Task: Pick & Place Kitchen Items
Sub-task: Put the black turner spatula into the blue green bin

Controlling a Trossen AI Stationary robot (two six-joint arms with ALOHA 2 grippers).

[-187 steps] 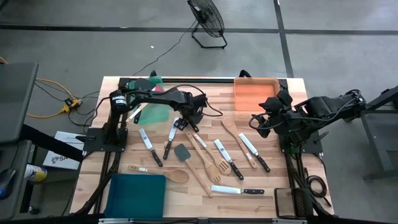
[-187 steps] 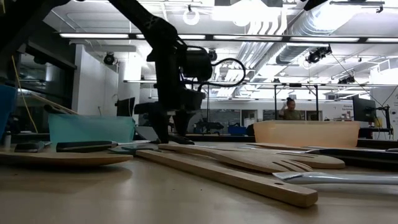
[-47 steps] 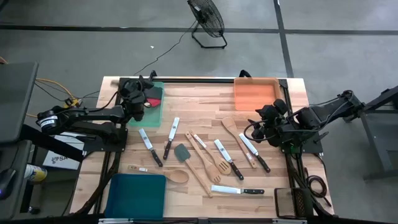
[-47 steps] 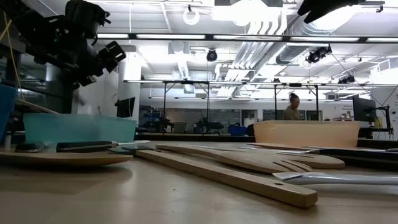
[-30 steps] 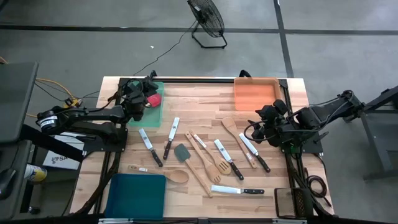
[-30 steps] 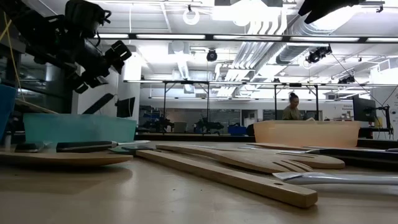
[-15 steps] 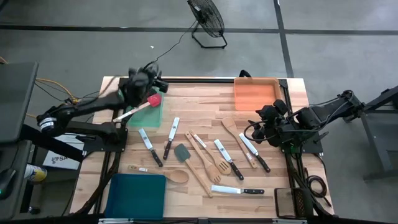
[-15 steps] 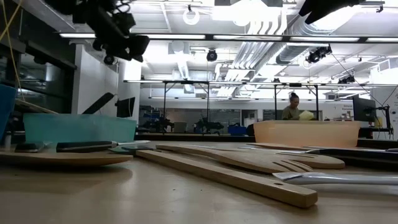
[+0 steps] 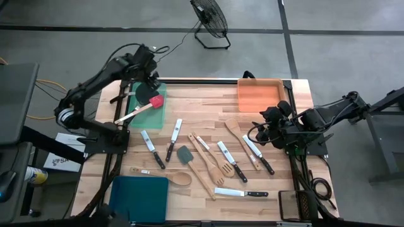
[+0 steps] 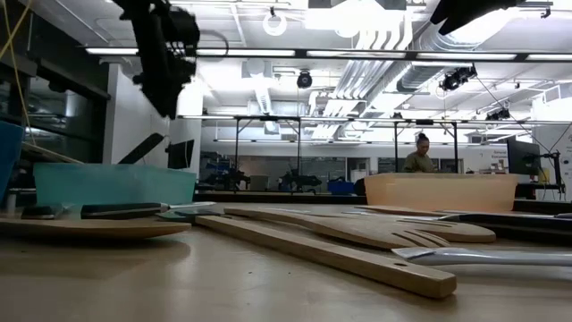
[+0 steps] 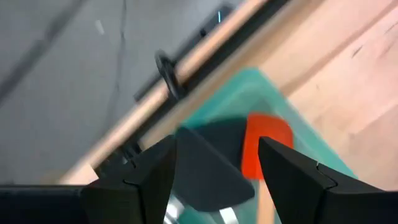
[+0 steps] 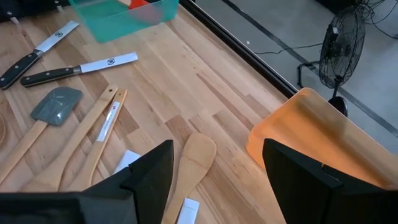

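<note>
My left gripper (image 9: 150,74) raised high at the far left corner, fingers apart, my right gripper (image 9: 260,128) high too, fingers apart

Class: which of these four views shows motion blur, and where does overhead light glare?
Left wrist view: smeared, the red-headed spatula and green shallow tray soft-edged. Low view: ceiling strip lights glare; the near slotted wooden turner is sharp. High and right wrist views: crisp.

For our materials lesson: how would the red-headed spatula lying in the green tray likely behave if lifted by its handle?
The red-headed spatula probably feels light: its handle is thin and pale. It juts over the green tray rim, so it may tip. The head may flex.
</note>
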